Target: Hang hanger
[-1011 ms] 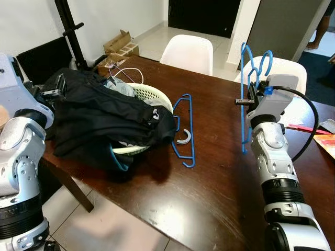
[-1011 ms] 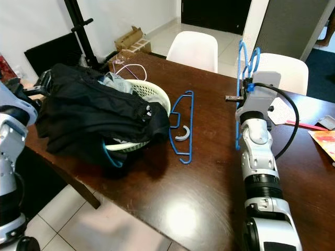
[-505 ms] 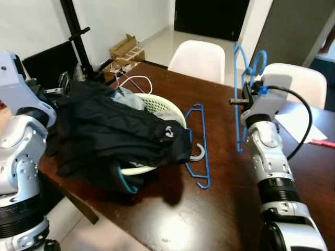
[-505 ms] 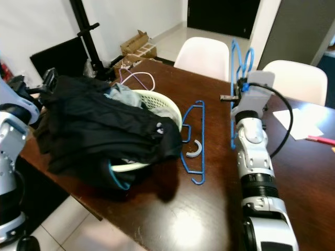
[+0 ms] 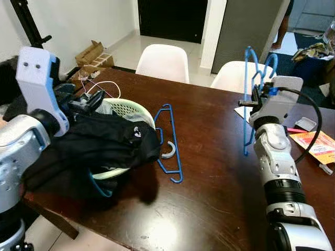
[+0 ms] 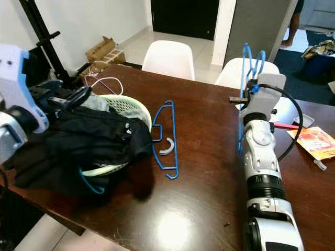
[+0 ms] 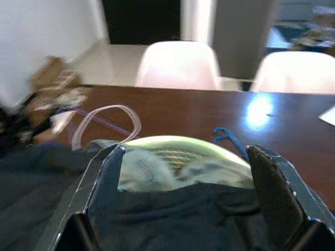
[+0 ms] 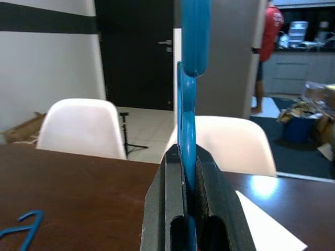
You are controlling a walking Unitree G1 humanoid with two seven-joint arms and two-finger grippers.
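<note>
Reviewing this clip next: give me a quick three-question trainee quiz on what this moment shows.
1. True or false: the right gripper is shut on a blue hanger.
2. Where does the second blue hanger lie? A) flat on the brown table, beside the laundry basket; B) on a white chair; C) on the floor.
3. Fill in: the left gripper, fingers apart, is over the black ____ heaped on the basket.

Key: 1 true; 2 A; 3 clothes.
</note>
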